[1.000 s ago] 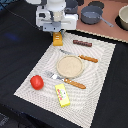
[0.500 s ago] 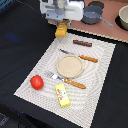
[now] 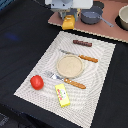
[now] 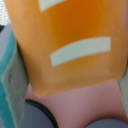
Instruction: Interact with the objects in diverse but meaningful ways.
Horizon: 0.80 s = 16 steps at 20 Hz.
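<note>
Orange-yellow bread block (image 3: 68, 22) sits clamped in the hand (image 3: 68, 19), lifted off the bench (image 3: 15, 45). Wrist view: smooth orange face (image 4: 70, 40) with two pale bars, grey pads (image 4: 12, 80) pressed on both sides. Pink board and grey pot (image 3: 91, 15) just below and beside the hand.

Gripper (image 3: 69, 15) cut by top edge of exterior view; arm above out of frame, fingertips hidden behind bread block (image 3: 68, 22), jaw gap unreadable. In wrist view, block (image 4: 70, 42) fills upper part of frame, cropped at top, heavily blurred; dots not resolved, only two pale bars. Pad (image 4: 12, 85) cut at edge, soft. Dark rims (image 4: 42, 115) clipped at bottom of wrist view, identity unclear. Cream bowl cut by the exterior view's right edge. Packet (image 3: 62, 95) print too small to read.
</note>
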Motion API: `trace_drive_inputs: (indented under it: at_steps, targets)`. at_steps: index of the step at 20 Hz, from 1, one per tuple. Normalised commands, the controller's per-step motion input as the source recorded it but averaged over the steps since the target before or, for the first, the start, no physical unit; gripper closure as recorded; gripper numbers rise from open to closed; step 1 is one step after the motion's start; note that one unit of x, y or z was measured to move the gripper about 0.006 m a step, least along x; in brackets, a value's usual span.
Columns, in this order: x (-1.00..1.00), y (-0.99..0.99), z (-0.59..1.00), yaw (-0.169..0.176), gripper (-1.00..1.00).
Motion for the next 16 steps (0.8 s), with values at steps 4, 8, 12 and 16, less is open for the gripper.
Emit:
trace_drive_inputs:
  at_steps: [4, 8, 12, 16]
  targets:
    - [0.21, -0.79, 0.30, 0.080, 1.00]
    - [0.28, -0.82, 0.32, 0.057, 1.00]
    - [0.44, -0.83, 0.32, 0.017, 1.00]
    - [0.77, -0.60, 0.29, 0.000, 1.00]
